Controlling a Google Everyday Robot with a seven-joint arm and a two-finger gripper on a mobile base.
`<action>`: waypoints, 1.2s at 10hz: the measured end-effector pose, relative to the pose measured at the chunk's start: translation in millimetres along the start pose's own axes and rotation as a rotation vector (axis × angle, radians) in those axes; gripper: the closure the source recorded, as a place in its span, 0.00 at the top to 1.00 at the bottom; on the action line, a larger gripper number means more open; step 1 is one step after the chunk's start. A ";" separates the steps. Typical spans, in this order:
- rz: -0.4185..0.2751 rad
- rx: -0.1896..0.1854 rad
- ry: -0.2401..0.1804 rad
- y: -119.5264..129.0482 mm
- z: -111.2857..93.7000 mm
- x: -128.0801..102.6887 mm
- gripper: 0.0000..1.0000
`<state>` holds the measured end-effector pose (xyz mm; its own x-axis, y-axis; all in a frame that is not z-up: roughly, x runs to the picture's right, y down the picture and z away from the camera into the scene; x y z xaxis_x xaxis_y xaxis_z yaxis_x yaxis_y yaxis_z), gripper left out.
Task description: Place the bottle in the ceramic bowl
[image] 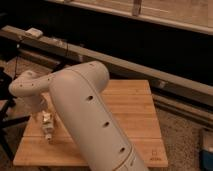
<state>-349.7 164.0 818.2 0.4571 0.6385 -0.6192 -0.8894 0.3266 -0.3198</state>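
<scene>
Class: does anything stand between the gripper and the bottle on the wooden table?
Nothing visible does. The gripper sits just above the bottle at the left of the table, with no object between them. The robot's arm hides much of the table.

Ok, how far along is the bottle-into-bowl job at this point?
Done: nothing that shows; the bottle is low at the left of the wooden table, not in a bowl. In hand: the gripper is down close over the bottle; whether it grips it cannot be told. Left: carrying it to the ceramic bowl, which is not in sight, perhaps hidden behind the arm, and setting it inside.
</scene>
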 end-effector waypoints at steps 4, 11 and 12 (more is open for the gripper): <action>0.003 0.007 -0.002 -6.8 11.4 -5.7 0.65; -0.030 0.018 0.049 -8.8 29.3 -5.4 0.23; -0.037 0.005 0.045 -6.7 23.7 -3.4 0.14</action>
<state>-345.4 176.2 839.4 0.4892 0.5938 -0.6388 -0.8718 0.3528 -0.3398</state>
